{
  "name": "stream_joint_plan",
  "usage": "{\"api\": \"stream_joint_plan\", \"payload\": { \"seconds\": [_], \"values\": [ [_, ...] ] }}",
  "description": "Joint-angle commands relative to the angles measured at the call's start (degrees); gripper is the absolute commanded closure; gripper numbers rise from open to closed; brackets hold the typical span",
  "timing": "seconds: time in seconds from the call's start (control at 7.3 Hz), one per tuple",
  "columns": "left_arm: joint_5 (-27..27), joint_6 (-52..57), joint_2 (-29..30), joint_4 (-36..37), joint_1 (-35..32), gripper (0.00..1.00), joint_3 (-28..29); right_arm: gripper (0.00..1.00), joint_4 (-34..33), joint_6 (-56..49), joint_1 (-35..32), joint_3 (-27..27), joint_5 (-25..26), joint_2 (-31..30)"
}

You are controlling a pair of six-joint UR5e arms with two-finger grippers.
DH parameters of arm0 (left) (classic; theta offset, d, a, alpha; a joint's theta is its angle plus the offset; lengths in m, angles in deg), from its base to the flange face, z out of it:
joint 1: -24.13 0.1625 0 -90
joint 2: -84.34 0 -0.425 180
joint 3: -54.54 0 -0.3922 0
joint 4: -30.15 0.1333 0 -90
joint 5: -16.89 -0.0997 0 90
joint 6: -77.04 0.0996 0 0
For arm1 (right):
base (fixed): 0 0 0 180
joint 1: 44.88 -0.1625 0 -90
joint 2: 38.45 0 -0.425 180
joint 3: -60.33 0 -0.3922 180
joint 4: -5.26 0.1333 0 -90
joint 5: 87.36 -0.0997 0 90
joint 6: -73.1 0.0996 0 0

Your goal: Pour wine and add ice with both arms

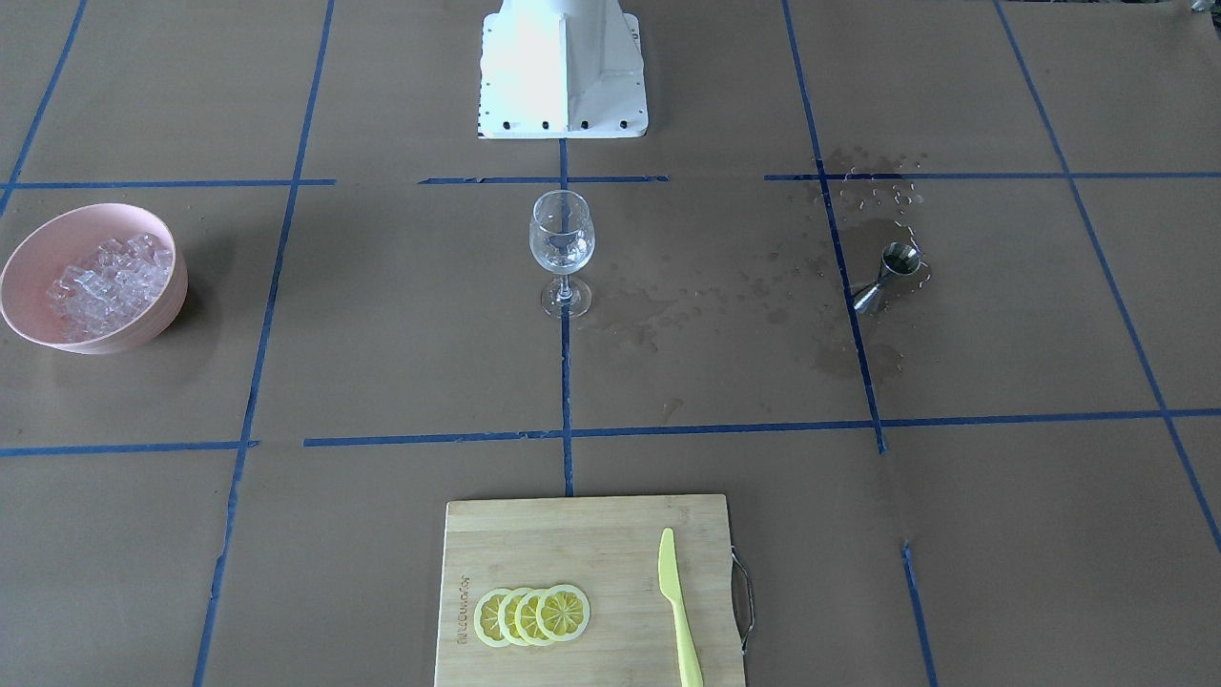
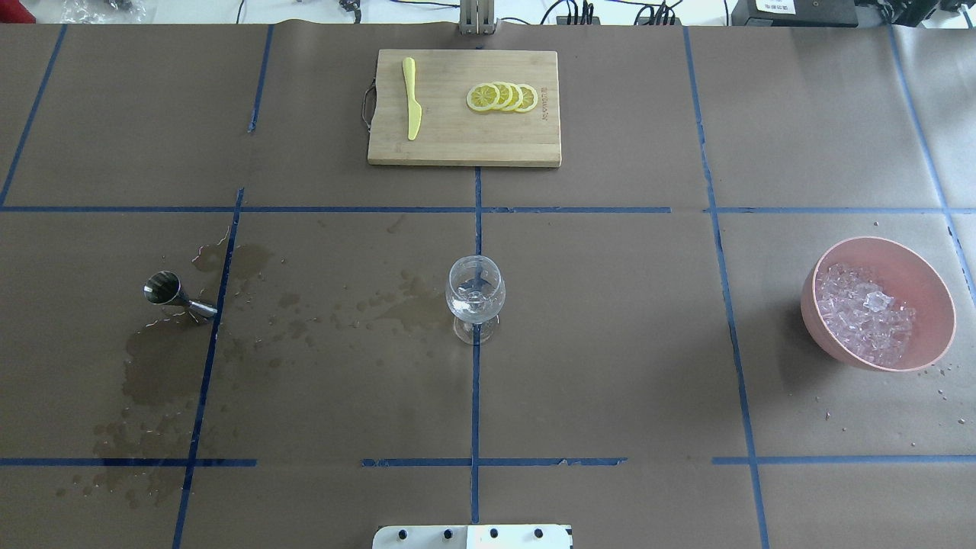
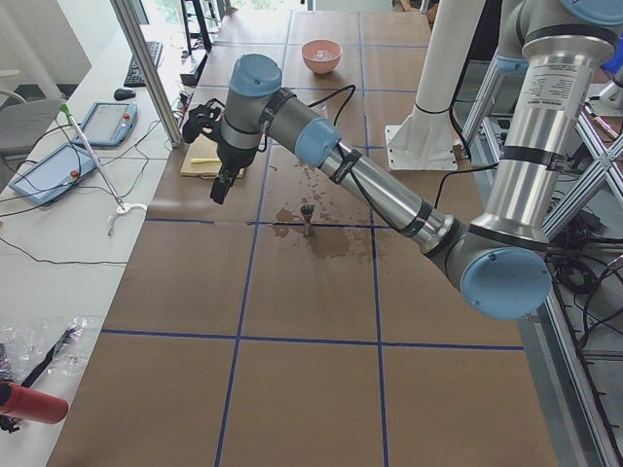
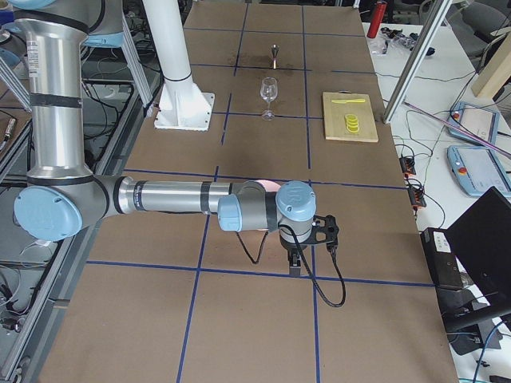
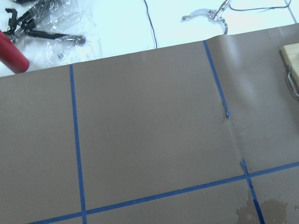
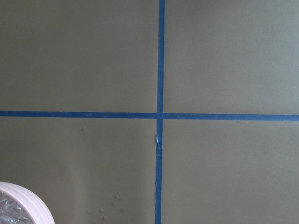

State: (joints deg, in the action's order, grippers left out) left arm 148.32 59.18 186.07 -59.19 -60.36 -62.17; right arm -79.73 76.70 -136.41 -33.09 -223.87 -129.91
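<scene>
Clear stemmed wine glass (image 2: 474,297) upright mid-worktop, a little colourless wine (image 2: 473,305) inside. Clear ice cubes (image 2: 865,320) heaped in pink round bowl (image 2: 919,273) near right edge. Black left gripper (image 3: 222,185): wide open. Black right gripper (image 4: 295,263): finger spacing cannot be told.

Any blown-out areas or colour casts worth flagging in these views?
Exterior front-facing: the white robot base block is blown out, detail lost. Left wrist: the white surface beyond the brown paper cover is overexposed. Right wrist: dim with a greenish cast, though the blue tape cross is sharp.
</scene>
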Motion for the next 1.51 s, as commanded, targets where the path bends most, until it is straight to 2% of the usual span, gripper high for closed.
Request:
{"api": "stream_joint_plan", "payload": {
  "seconds": [0.0, 0.14, 0.27, 0.41, 0.55, 0.68, 0.82, 0.96, 1.1, 1.23, 1.37],
  "values": [
    [-4.95, -15.54, -1.27, -0.04, 9.74, 0.0, -9.29, 0.0, 0.0, 0.0, 0.21, -0.01, 0.01, 0.05],
    [-7.91, -27.11, -1.71, -0.13, 16.82, 0.0, -12.54, 0.0, -0.09, -0.08, 0.3, 0.08, 0.01, 0.05],
    [-14.38, -37.75, -3.19, -0.22, 24.9, 0.0, -16.41, 0.0, -0.09, -0.17, 0.39, 0.34, 0.01, 0.05],
    [-15.92, -44.56, -3.82, -0.31, 28.29, 0.0, -18.62, 0.0, -0.09, -0.17, 0.65, 0.52, 0.1, 0.05],
    [-18.72, -49.06, -4.26, -0.31, 31.11, 0.0, -20.3, 0.0, -0.09, -0.09, 0.83, 0.61, 0.1, 0.05],
    [-25.1, -49.54, -9.48, -0.48, 36.44, 0.0, -23.62, 0.0, -0.09, -0.09, 0.91, 0.61, 0.1, -0.04],
    [-27.17, -49.64, -16.85, -7.71, 38.76, 0.0, -26.7, 0.0, -0.09, -0.17, 0.92, 0.61, 0.1, -0.04],
    [-27.71, -50.42, -27.19, -20.83, 39.65, 0.0, -27.16, 0.0, -0.09, -0.17, 1.0, 0.61, 0.1, -0.04],
    [-32.33, -52.6, -35.12, -31.14, 41.92, 0.0, -26.99, 0.0, -0.09, 0.0, 1.26, 0.35, 0.1, 0.05],
    [-38.46, -56.02, -36.68, -32.2, 46.38, 0.0, -26.99, 0.0, -0.17, 0.7, 1.27, -0.52, -0.16, 0.05],
    [-46.79, -61.45, -37.04, -31.95, 53.65, 0.01, -26.64, 0.0, -0.18, 0.79, 1.7, -0.97, -0.16, 0.05]
  ]
}}
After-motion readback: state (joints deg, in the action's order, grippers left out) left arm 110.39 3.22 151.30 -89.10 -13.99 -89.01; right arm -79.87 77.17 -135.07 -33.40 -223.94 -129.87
